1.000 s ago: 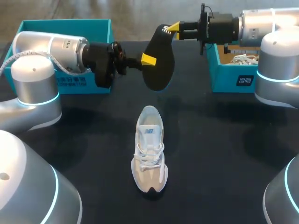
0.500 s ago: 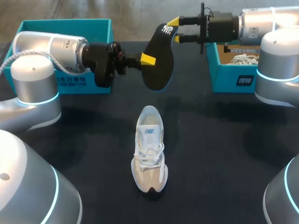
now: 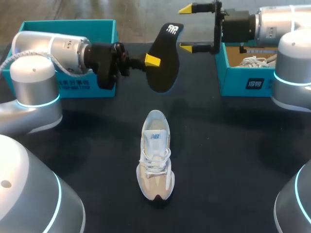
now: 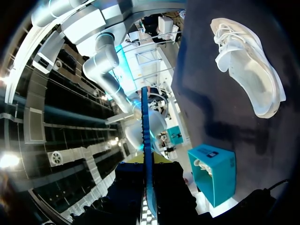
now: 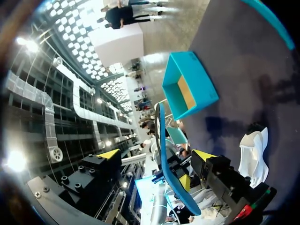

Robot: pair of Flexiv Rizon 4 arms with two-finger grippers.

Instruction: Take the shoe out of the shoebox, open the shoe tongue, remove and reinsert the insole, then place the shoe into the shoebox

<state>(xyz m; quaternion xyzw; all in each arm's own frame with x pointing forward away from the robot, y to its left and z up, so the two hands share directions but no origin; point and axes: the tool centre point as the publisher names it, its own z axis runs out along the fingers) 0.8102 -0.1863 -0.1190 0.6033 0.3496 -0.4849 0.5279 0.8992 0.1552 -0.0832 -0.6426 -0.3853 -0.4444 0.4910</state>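
- insole (image 3: 163, 60) hangs in the air over the far side of the table (image 3: 233, 145), above and beyond the shoe; the left gripper (image 3: 152, 61) is clamped on its side edge and is the only hold on it
- right gripper (image 3: 187, 28) is spread wide, one finger either side of the insole's heel end, touching nothing; the right wrist view shows the insole edge-on with a gap to each yellow tip
- shoe (image 3: 155, 158) lies on the table with its toe toward the robot, unheld; teal shoebox (image 3: 243, 80) sits at the right, second shoebox (image 3: 73, 26) behind the left arm
- risk: a single pinch on a thin, flexible edge; the insole could pivot or slip in the jaws on the way down; the free shoe would likely skid or tip if the insole's front catches on the tongue or collar instead of going in
- vs 1 s ago: the right gripper was closed on the heel end; it has now let go, opened fully and drawn back slightly; insole, left gripper and shoe have barely moved
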